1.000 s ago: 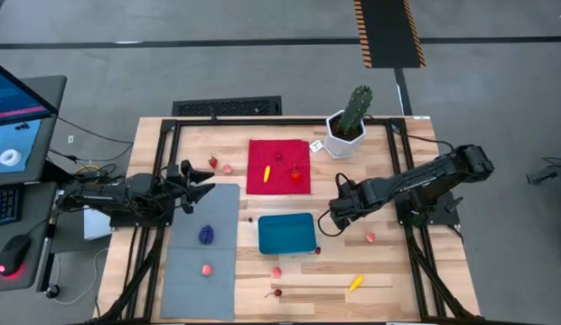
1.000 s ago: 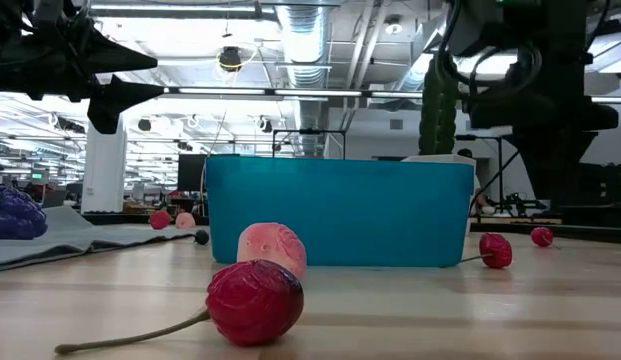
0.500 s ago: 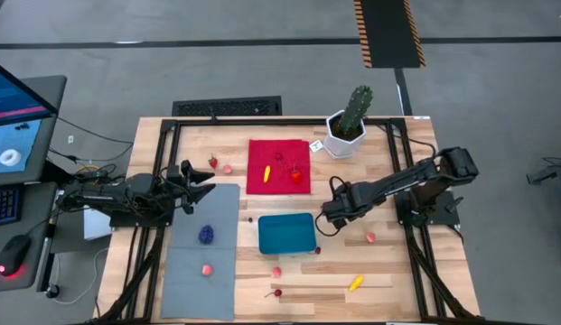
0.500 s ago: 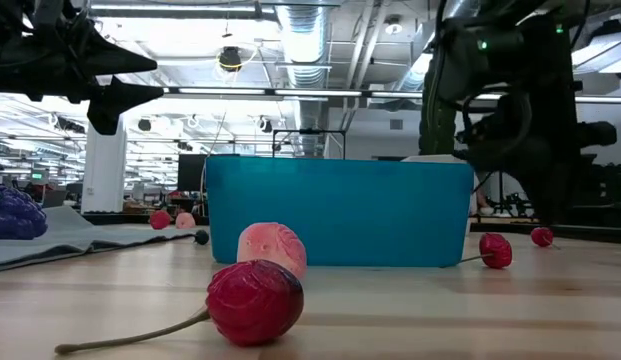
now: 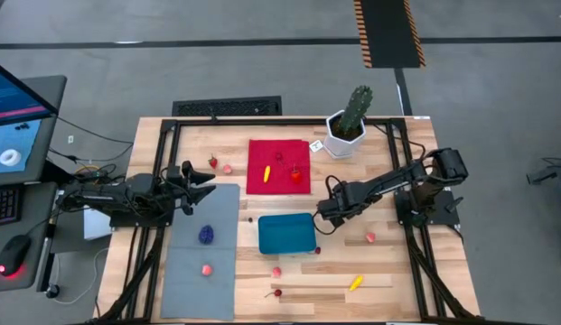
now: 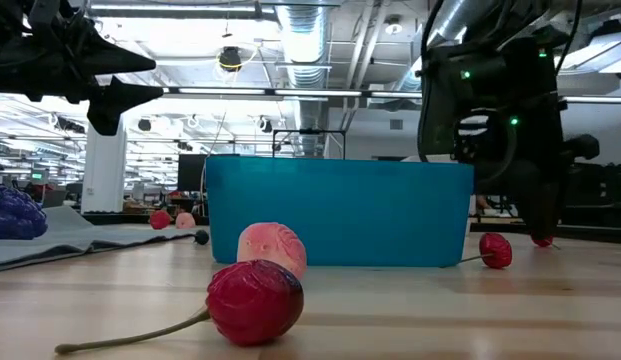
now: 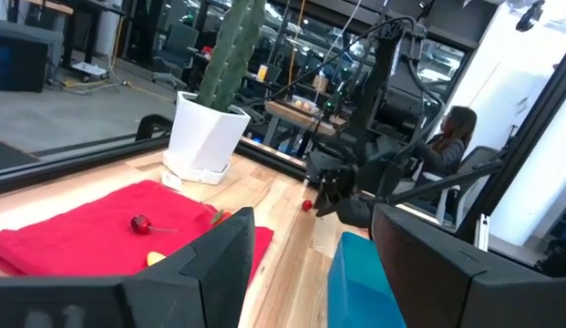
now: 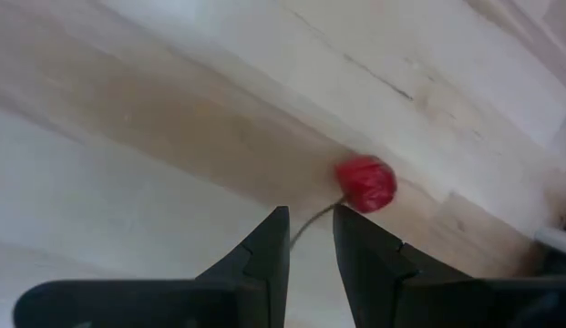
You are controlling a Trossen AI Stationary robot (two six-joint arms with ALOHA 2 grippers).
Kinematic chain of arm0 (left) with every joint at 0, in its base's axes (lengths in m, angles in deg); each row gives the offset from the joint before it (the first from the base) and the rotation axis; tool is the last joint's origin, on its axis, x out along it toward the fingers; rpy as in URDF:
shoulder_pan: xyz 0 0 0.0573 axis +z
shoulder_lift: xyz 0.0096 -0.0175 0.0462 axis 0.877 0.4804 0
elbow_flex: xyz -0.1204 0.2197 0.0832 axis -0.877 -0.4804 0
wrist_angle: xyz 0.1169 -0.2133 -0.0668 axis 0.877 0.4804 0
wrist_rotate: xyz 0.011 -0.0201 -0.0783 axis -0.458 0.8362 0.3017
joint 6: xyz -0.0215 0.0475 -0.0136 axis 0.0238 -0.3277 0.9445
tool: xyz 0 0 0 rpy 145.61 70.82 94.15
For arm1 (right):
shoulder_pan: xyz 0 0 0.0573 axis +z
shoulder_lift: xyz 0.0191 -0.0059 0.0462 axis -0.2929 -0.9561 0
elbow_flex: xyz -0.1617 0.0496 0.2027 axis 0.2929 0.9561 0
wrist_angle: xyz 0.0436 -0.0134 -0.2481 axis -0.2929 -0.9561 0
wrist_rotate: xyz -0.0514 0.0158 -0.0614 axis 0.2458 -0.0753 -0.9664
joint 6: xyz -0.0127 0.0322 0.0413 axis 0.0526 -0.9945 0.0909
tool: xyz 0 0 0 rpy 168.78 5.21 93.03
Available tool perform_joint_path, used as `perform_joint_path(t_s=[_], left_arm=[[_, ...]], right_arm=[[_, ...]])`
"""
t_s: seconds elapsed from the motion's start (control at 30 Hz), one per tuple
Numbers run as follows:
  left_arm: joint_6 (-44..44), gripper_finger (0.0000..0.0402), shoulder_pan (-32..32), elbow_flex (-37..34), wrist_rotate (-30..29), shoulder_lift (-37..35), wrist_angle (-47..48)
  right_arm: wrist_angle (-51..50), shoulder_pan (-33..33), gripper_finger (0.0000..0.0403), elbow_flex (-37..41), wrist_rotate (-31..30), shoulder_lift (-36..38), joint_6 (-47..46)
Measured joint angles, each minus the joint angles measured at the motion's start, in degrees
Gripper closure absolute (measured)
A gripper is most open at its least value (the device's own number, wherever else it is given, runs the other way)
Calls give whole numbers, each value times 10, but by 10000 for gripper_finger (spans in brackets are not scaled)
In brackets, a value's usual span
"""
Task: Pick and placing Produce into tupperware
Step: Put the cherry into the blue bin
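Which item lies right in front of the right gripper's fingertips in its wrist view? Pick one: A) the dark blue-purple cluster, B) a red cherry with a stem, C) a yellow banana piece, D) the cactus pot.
B: the right wrist view shows a red cherry on bare wood just beyond the right gripper, its thin stem running toward the narrow gap between the fingers.

teal tupperware (image 6: 335,212), red cherry (image 6: 254,301) in front
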Motion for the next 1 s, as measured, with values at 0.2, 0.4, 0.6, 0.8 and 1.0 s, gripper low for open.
perform_joint_path(t_s=[0.2,0.4,0.6,0.8,1.0], left_arm=[[5,187,0,0,0,0,3],[8,187,0,0,0,0,4],[9,187,0,0,0,0,4],[9,187,0,0,0,0,4],[9,187,0,0,0,0,4]], right_arm=[[5,-15,292,0,3,-8,12],[-4,-10,292,0,15,-8,14],[-21,19,292,0,19,-8,-6],[-37,30,292,0,8,-8,-21],[-22,21,292,0,8,-8,-10]])
